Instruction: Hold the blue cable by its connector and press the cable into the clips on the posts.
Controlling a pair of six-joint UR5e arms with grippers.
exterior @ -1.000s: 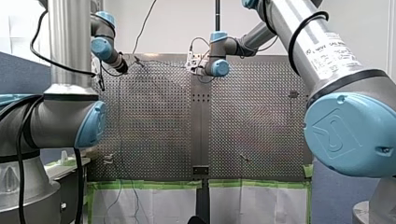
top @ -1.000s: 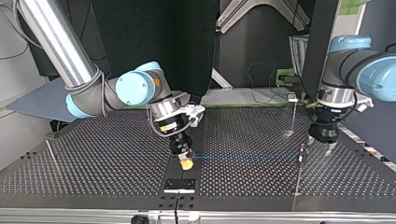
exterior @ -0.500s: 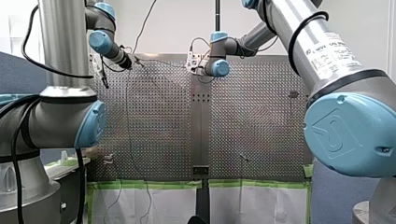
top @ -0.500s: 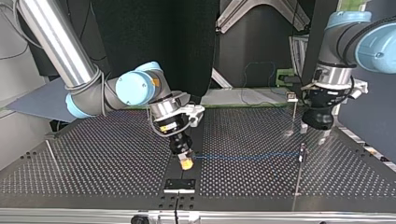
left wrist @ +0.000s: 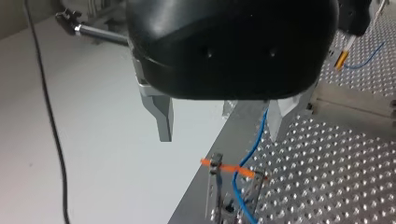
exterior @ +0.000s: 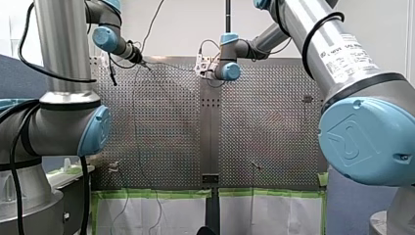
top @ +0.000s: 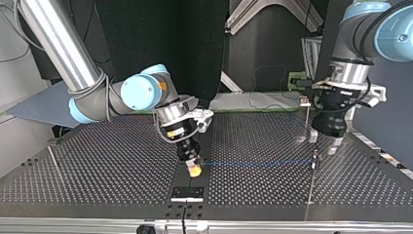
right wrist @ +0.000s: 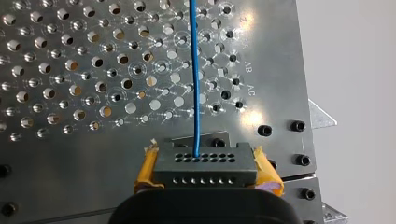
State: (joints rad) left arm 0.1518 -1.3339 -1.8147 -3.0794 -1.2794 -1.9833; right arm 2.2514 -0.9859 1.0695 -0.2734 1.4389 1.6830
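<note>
While both arms reach over the perforated table (top: 97,161), the count is: one blue cable (top: 258,165), one connector (right wrist: 205,164), two grippers. Clip-topped posts at the top view's right: two, a near post (top: 315,158) and a far post (top: 305,103). One more thin rod (top: 54,163) stands at that view's left; whether it carries a clip cannot be made out.

Right gripper (top: 194,168): closed on the connector, with yellow pads (right wrist: 145,172) against both its ends, close to a black plate (top: 187,193). The cable leaves the connector's row of holes and runs straight across to the near post.

Left gripper (left wrist: 219,122): metal fingers (left wrist: 161,116) spread wide, holding and touching nothing, hanging above that post's clip. The cable passes the clip beside an orange strip (left wrist: 229,168). Whether it is seated in the clip: cannot tell.
</note>
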